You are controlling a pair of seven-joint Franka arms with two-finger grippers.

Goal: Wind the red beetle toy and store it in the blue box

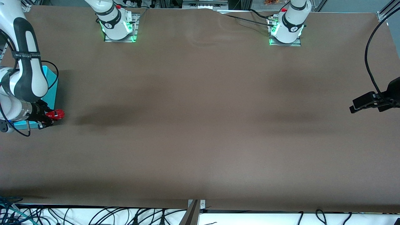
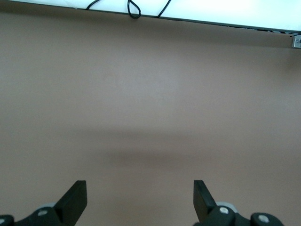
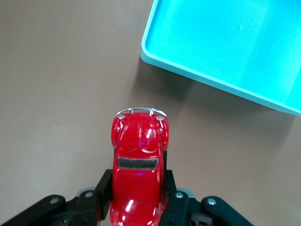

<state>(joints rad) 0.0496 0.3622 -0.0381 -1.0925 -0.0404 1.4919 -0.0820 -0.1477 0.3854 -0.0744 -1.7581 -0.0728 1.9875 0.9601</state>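
Table: a wide brown surface [image 1: 200, 125], bare across its middle; cables run along the edge nearest the front camera.
Box: the turquoise box [image 1: 50, 90] sits at the right arm's end of the table, largely covered by that arm in the front view; the right wrist view shows one rounded corner of it [image 3: 225, 47] and a plain inner floor.
Beetle: the red beetle [image 1: 55, 114] is clamped by its sides in the right gripper [image 1: 47, 117], nose pointing away from the wrist. It hangs over the brown table just beside the box's corner, not over the box; in the right wrist view the beetle [image 3: 138, 165] shows a dark window and a chrome bumper.
Right gripper: fingers [image 3: 104, 188] pressed against both flanks of the beetle.
Left gripper: up over bare table at the left arm's end [image 1: 364, 101], waiting; its two fingers [image 2: 75, 200] stand wide apart with nothing between them.
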